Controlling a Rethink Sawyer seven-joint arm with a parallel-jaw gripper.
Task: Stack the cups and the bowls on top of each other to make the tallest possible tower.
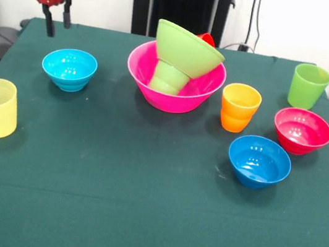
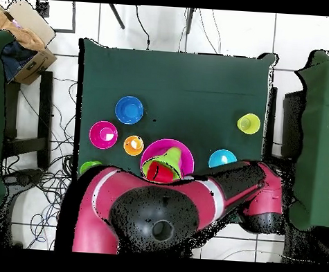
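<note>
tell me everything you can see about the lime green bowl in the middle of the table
The medium lime green plastic bowl is round, smooth and glossy. It sits tipped over, its opening facing away and up, propped on the inverted small green cup inside the large pink bowl. Its rim seems to rest near the pink bowl's far edge. A red cup peeks out behind it.

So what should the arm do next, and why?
Probably swing over to the tower and straighten the lime green bowl. It sits tilted on the small green cup inside the pink bowl. The gripper hangs open and empty above the table's corner, beyond the light blue bowl.
</note>
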